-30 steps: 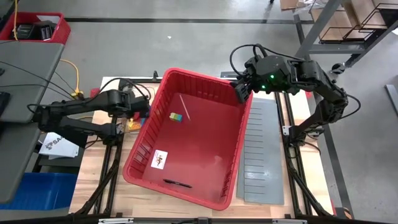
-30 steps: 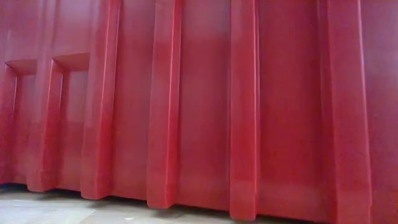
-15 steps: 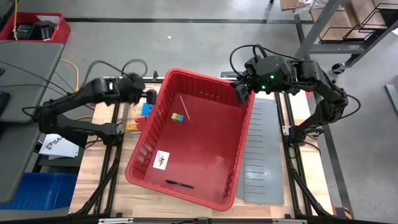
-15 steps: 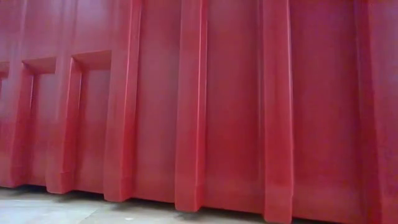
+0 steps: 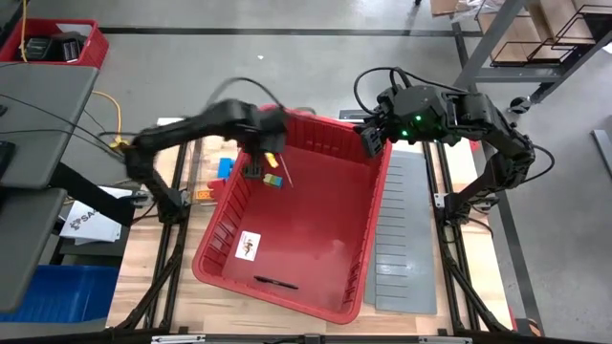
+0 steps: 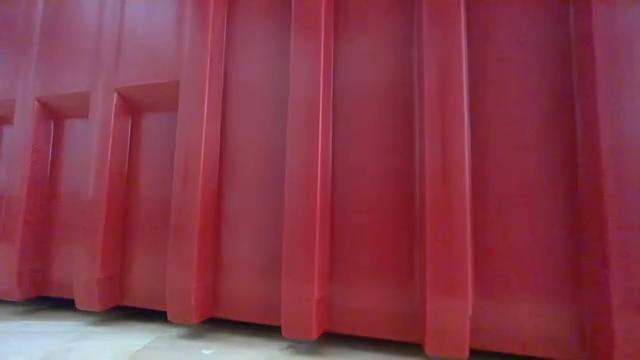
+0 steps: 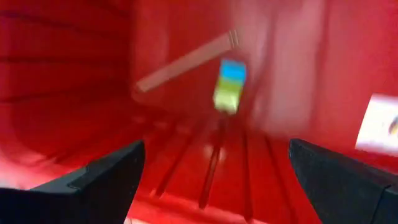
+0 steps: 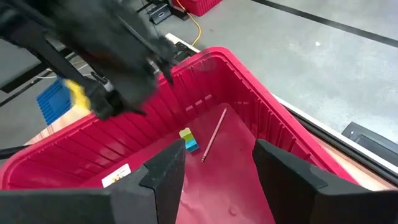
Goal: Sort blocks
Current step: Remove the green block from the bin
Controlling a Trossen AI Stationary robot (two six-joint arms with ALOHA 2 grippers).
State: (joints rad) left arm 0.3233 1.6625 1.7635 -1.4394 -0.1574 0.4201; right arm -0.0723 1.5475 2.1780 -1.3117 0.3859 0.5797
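Note:
A small stack of blocks, yellow, green and blue (image 5: 273,180) (image 7: 229,86) (image 8: 189,140), rests on the floor of the big red bin (image 5: 371,225) near its far left corner. My left gripper (image 5: 258,164) (image 7: 217,186) hangs open just inside the bin's far left rim, above and beside the stack, with nothing between its fingers. My right gripper (image 5: 371,141) (image 8: 217,180) stands open above the bin's far right corner, also holding nothing. A blue block (image 5: 226,167) and an orange block (image 5: 204,194) lie on the table left of the bin.
A pale thin stick (image 5: 283,161) lies on the bin floor by the stack. A white sticker (image 5: 246,245) and a black pen (image 5: 273,282) are nearer the front. A grey slotted sheet (image 5: 402,239) lies right of the bin. The bin's ribbed wall (image 6: 320,180) fills the low view.
My left gripper has risen from the table left of the bin, swung toward the right over the bin's far left rim, and rolled about its own axis. The bin slid a little during the first half second, then stayed put.

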